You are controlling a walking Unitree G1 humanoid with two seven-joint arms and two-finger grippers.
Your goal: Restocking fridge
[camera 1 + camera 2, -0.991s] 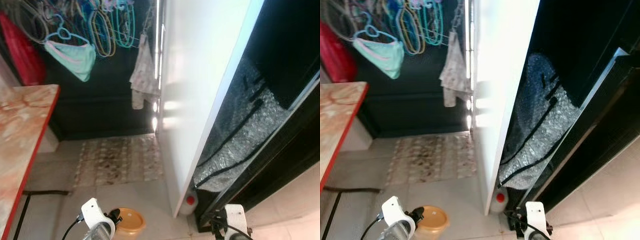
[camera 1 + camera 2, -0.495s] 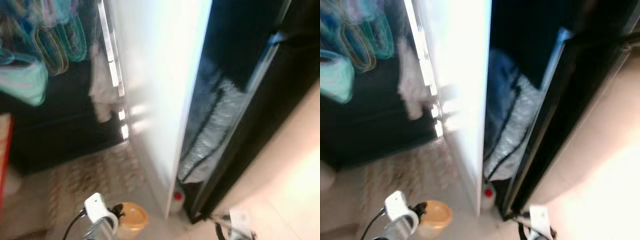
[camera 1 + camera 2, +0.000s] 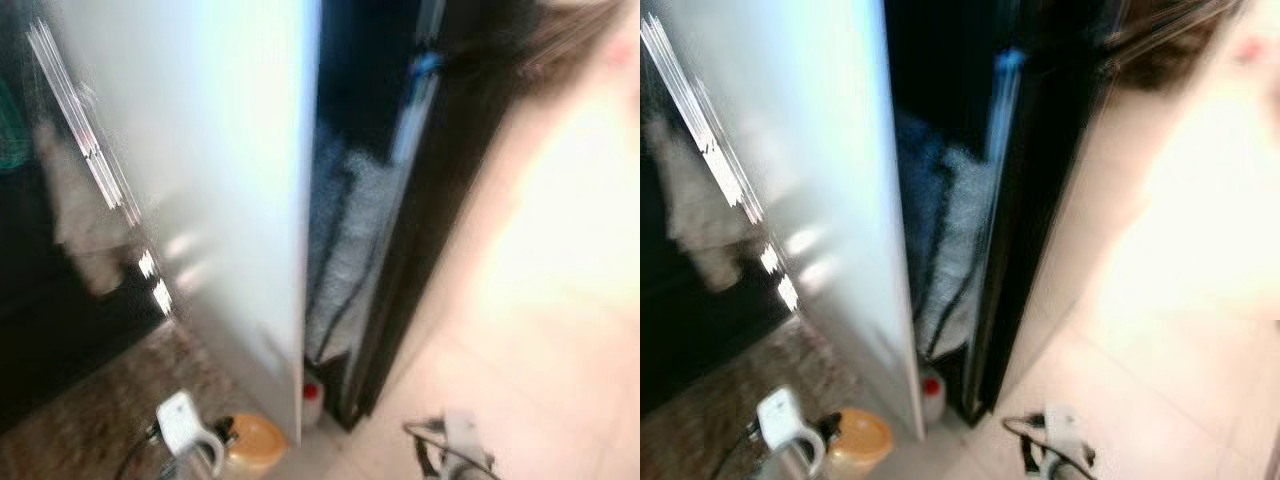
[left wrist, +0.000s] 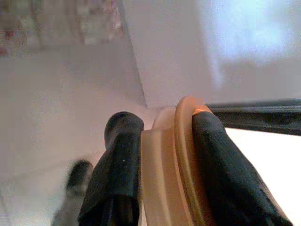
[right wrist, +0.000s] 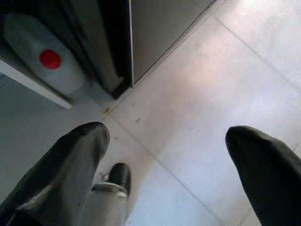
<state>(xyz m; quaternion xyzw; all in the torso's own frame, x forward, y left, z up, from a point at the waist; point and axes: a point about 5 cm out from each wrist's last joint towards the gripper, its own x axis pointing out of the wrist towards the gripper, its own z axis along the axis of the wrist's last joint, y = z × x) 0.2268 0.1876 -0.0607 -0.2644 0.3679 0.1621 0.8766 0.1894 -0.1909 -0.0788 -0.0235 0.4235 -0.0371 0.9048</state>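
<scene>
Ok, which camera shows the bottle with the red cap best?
The right wrist view: the bottle with the red cap is sharp there, standing on the floor by the dark panel. Both eye views show it small and blurred at the white door's foot.

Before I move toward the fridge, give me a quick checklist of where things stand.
1. Left gripper closed on the orange tub: ok, a finger on each side.
2. Right gripper free for the door: ok, fingers open over bare floor tiles.
3. Fridge door open: cannot tell; a white panel stands beside a dark gap, the head views are blurred.
4. Route at floor level: ok, the open tiles are clear; a red-capped bottle stands at the panel's foot.
5. Shelf space inside: cannot tell, the gap is dark.
</scene>
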